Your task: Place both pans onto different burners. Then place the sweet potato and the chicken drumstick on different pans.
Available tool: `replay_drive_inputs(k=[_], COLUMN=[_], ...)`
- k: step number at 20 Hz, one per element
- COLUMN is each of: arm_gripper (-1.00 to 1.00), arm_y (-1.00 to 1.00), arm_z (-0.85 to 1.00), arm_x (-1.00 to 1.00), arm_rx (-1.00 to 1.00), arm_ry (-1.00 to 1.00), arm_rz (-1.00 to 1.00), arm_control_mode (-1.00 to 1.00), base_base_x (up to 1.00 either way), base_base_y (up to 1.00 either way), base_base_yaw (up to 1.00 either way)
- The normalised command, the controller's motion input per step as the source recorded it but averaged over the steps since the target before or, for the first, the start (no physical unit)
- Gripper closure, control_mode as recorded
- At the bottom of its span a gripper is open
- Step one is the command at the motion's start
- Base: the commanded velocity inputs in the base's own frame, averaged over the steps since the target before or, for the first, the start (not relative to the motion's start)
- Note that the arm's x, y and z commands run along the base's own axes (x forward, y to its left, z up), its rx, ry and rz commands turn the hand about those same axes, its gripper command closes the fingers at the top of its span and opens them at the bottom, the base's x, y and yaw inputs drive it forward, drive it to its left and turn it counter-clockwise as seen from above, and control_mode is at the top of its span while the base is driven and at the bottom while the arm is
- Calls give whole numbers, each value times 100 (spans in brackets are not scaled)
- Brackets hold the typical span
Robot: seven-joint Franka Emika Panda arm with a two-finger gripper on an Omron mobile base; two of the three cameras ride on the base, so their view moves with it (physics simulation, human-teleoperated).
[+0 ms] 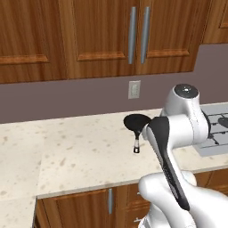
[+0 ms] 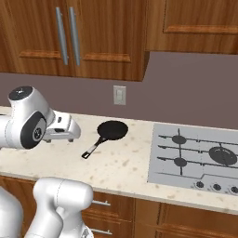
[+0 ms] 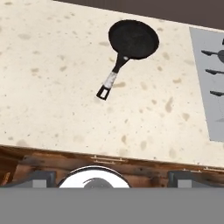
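Glossy white rounded arm [image 1: 178, 133] with dark joint caps and black seams.

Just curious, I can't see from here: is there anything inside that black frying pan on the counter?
Nothing: the pan shows a bare black bottom. It sits flat on the counter, which hides whatever is beneath it.

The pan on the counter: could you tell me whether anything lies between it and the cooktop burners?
Nothing visible does. The pan sits on bare speckled counter, with open countertop running right to the cooktop and its burners.
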Motion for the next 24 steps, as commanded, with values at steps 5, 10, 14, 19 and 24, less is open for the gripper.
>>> replay_drive_inputs(k=[5, 10, 14, 19, 24], arm_gripper=[-100, -100, -100, -100, -100], arm_y=[-26, -14, 2, 5, 0], arm_z=[0, -5, -18, -30, -32], arm_x=[23, 30, 30, 25, 24], arm_rx=[4, 9, 3, 2, 8], arm_ry=[0, 0, 0, 0, 0], arm_rz=[0, 1, -6, -13, -13], arm_control_mode=[-100, -100, -100, -100, -100], base_base_x=[0, 0, 0, 0, 0], base_base_y=[0, 0, 0, 0, 0], base_base_yaw=[0, 0, 0, 0, 0])
